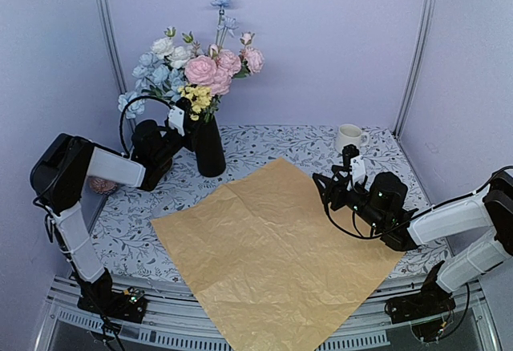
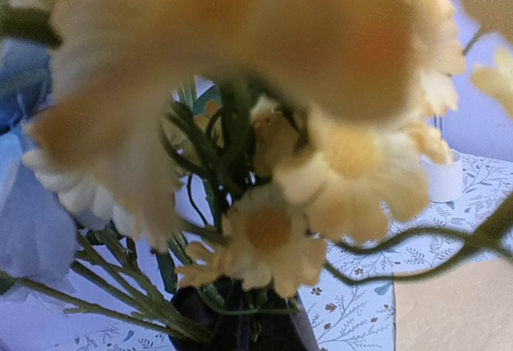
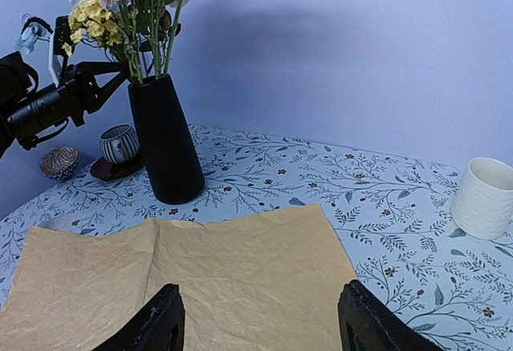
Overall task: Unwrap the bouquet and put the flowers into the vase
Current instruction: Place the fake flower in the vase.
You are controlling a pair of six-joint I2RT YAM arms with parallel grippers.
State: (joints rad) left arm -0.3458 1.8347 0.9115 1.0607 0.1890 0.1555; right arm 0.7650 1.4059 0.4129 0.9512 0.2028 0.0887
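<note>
One black vase (image 1: 210, 149) stood upright at the far left of the table (image 1: 264, 147). Its long axis was vertical, its mouth faced up, and its body widened slightly toward the foot. All the flowers (image 1: 200, 70) stood in it. Their green stems ran straight up out of the mouth and then fanned outward with the heads on top. Pink roses sat at the centre and right, white and pale blue ones to the left, and small yellow blooms low at the front. One thin blue spray rose above the rest.

The wrapping paper (image 1: 276, 251) lay unfolded and flat in front of the vase, tan and creased. One corner pointed toward the back wall, near the vase's foot but apart from it, and the opposite corner hung over the table's near edge.

The left gripper (image 1: 189, 120) reached in from the left to the stems just above the vase's mouth, its jaws closed. Whether a stem was pinched between them could not be told. Its wrist view was filled with blurred yellow blooms, with the dark vase mouth at the bottom.

The right gripper (image 3: 260, 327) hung over the right part of the paper, pointing toward the vase, its fingers (image 3: 164, 320) spread wide with nothing between them.

A white mug (image 1: 349, 136) stood upright at the far right, well apart from the vase. A small striped cup (image 3: 119, 143) on a red saucer sat just beside the vase on its left, and a small patterned bowl (image 3: 60, 163) lay beyond it.
</note>
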